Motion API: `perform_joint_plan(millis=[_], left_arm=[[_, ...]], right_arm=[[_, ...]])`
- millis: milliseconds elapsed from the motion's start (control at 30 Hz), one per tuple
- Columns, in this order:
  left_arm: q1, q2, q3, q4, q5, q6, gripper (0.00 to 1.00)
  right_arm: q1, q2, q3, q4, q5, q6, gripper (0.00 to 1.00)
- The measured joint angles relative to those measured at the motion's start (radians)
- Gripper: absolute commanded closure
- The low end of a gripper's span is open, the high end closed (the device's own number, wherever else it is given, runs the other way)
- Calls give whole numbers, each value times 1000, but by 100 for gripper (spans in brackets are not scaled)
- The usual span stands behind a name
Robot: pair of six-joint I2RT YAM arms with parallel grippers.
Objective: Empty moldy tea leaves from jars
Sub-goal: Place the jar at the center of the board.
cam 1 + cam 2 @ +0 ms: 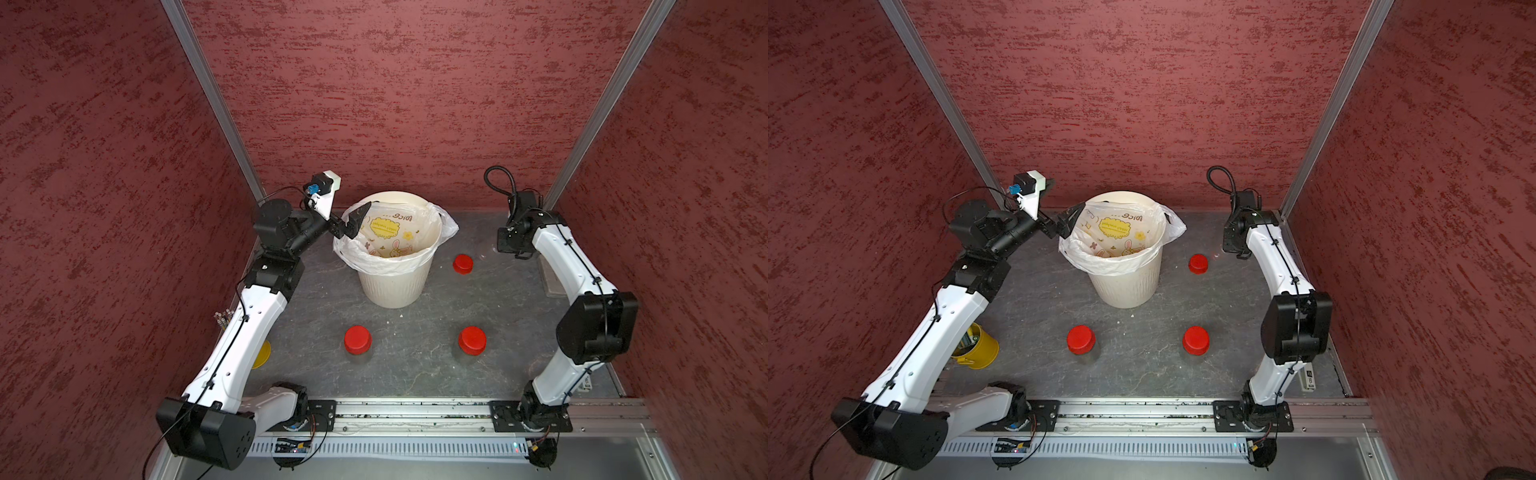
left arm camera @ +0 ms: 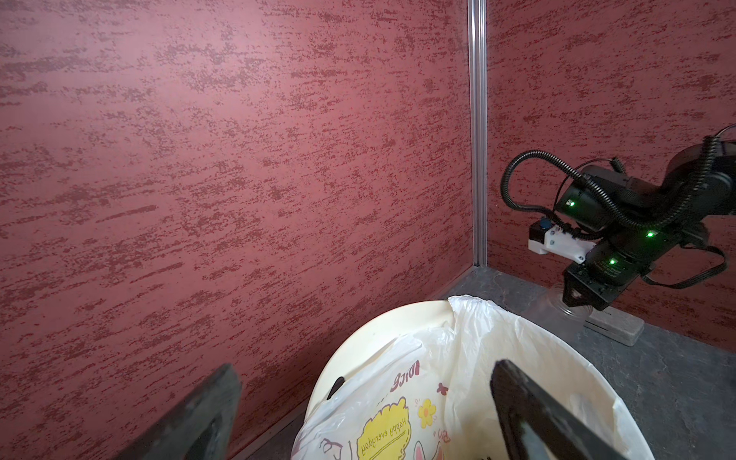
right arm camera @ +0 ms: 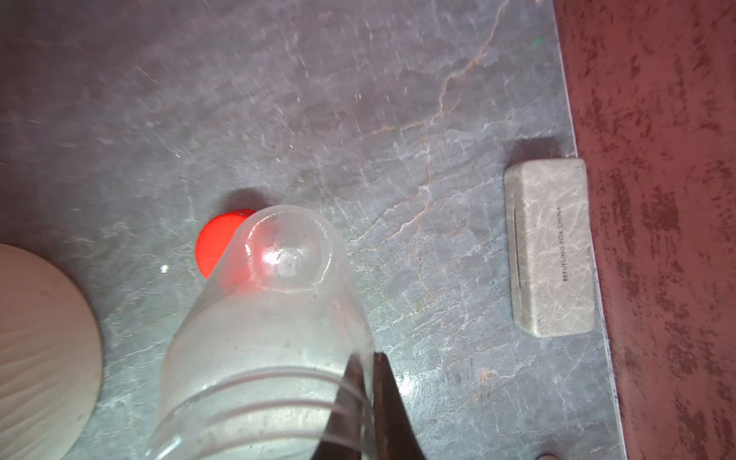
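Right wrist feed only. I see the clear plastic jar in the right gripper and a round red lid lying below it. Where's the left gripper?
Observer: Left gripper is open and empty at the rim of the cream ribbed bin, one finger over its inside, the other outside it.
Operator: What's still capped?
Observer: Two small clear jars with red screw lids, upright on the near side of the bin: one on the robot's left, one on its right.
Operator: Other clutter?
Observer: A yellow cup sits further to the robot's left, about level with those jars. I cannot make out its contents.
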Motion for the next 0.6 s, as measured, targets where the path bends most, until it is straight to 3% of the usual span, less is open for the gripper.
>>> perform_joint_plan(millis=[600], left_arm=[[0, 37, 18, -85, 30, 2, 0]], right_arm=[[0, 206, 74, -5, 40, -32, 100]])
